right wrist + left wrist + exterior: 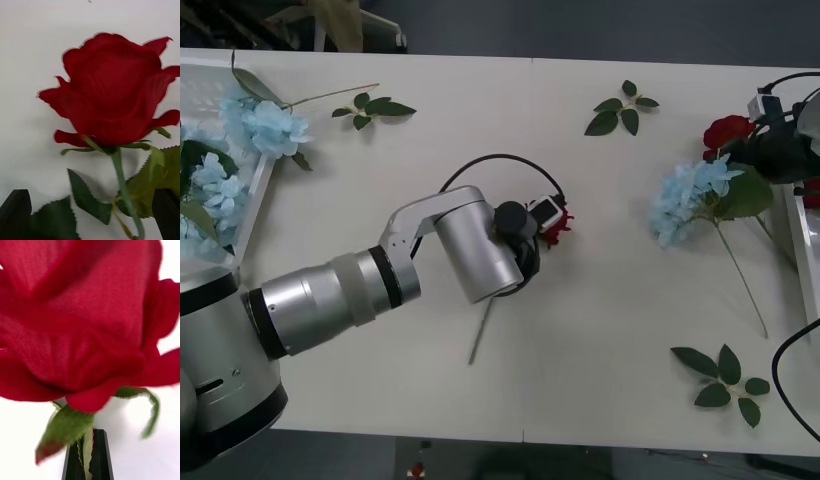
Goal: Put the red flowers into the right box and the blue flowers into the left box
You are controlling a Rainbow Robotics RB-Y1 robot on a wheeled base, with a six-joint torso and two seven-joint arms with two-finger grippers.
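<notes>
A red flower [557, 226] lies at mid-table, its stem [480, 335] running under my left wrist. My left gripper [546, 228] sits right behind the bloom; in the left wrist view its black fingers [97, 461] are pressed together on the leafy stem under the bloom [78, 333]. At the far right another red flower [726, 131] lies beside a blue flower [690, 195]. My right gripper [778, 152] hovers there, open, its fingers [15, 210] either side of that rose's stem [125, 195]. Blue flowers [205, 185] lie in the left box [255, 205]. The right box [800, 235] shows as a rim.
Flowerless green leaf sprigs lie at the back left [375, 105], back centre [620, 110] and front right [725, 375]. One blue flower [270, 125] rests across the left box's corner. Black cables trail from both wrists. The table's front edge is close below.
</notes>
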